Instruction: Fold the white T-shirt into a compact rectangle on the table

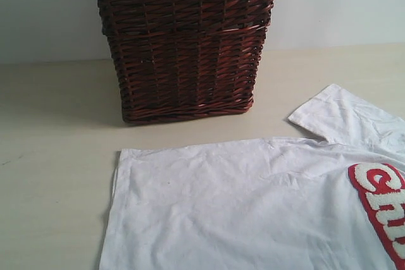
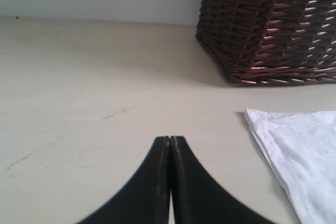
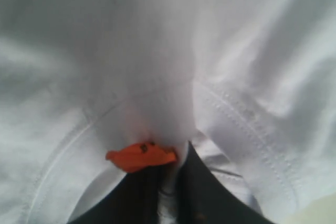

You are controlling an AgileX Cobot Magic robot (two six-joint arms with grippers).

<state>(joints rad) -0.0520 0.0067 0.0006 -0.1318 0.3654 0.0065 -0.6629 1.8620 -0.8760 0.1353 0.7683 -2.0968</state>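
1. The white T-shirt [image 1: 253, 207] is seen spread flat, chest up, across the lower right of the exterior view, on the table [image 1: 57, 156] below the brown wicker basket [image 1: 186, 42]. No fold is visible, so every fold is judged still to be made.
2. The left end effector [image 2: 169, 142] is pressed together and empty, near the shirt's corner.
3. The right end effector [image 3: 169, 182] is clamped on a pinch of collar fabric beside the orange neck tag [image 3: 140, 157].
4. That grip is shown only in the right wrist view. Neither arm appears in the exterior view, which alone shows the red-outlined lettering [image 1: 380, 200] and one sleeve [image 1: 345, 118].
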